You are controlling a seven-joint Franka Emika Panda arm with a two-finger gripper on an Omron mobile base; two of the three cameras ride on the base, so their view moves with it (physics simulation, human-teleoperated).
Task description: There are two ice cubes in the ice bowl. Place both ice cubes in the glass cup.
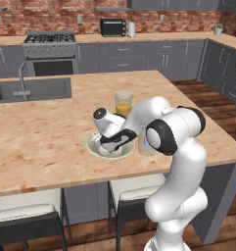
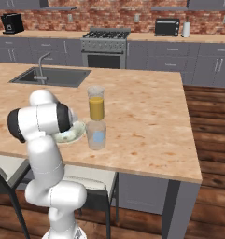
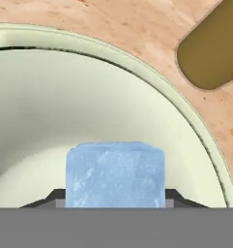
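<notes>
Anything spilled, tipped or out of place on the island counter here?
Nothing stands out. The tall glass of orange juice and the short clear tumbler stand upright, the pale shallow bowl sits flat, and a pale-blue ice cube lies between the gripper's fingertips inside it.

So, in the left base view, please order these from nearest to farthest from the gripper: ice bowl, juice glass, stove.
1. Ice bowl: directly under the gripper.
2. Juice glass: behind the bowl on the counter.
3. Stove: at the back wall.
</notes>
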